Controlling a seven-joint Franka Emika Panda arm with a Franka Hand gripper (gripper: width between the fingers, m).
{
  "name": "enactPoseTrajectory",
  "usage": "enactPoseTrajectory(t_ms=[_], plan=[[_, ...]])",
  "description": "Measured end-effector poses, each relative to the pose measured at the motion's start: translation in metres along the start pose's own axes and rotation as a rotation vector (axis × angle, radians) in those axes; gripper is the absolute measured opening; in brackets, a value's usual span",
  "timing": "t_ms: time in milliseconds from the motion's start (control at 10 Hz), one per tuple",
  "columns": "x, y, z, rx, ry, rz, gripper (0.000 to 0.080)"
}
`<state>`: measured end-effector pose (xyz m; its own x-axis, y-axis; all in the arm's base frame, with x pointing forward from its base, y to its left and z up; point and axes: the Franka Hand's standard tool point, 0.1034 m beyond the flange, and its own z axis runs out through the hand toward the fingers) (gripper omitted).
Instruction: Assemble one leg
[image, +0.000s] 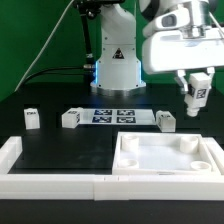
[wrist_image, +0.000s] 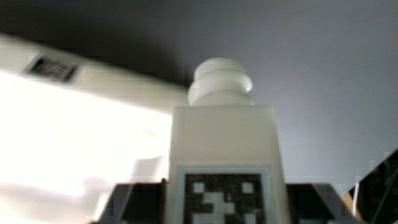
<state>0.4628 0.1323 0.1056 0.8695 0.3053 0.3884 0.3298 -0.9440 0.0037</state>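
Observation:
My gripper (image: 197, 97) hangs in the air at the exterior view's right, shut on one leg (image: 198, 92), a small white block with a black-and-white tag. In the wrist view the held leg (wrist_image: 226, 140) stands between the dark fingers (wrist_image: 139, 202), its round peg end pointing away and its tag facing the camera. It is above and slightly behind the large white panel (image: 165, 156) with round corner sockets. Three more legs stand on the black table: one at the left (image: 32, 118), one beside it (image: 70, 118), one just behind the panel (image: 165, 121).
The marker board (image: 112, 115) lies in front of the robot base (image: 115, 65). White border rails run along the table's front (image: 100, 186) and left (image: 10, 152). In the wrist view a broad white surface (wrist_image: 71, 130) lies to the left of the held leg.

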Motion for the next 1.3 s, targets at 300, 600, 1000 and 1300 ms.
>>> enactPoseTrajectory(t_ms=[300,600,1000,1300], plan=[[0.047,0.036,0.007,-0.02,-0.001,-0.053,0.0287],[0.047,0.035,0.008,-0.02,0.007,-0.052,0.0287],[0.053,0.054,0.008,-0.031,-0.004,-0.048,0.0287],[0.092,0.071,0.025,-0.04,0.034,-0.066,0.0287]])
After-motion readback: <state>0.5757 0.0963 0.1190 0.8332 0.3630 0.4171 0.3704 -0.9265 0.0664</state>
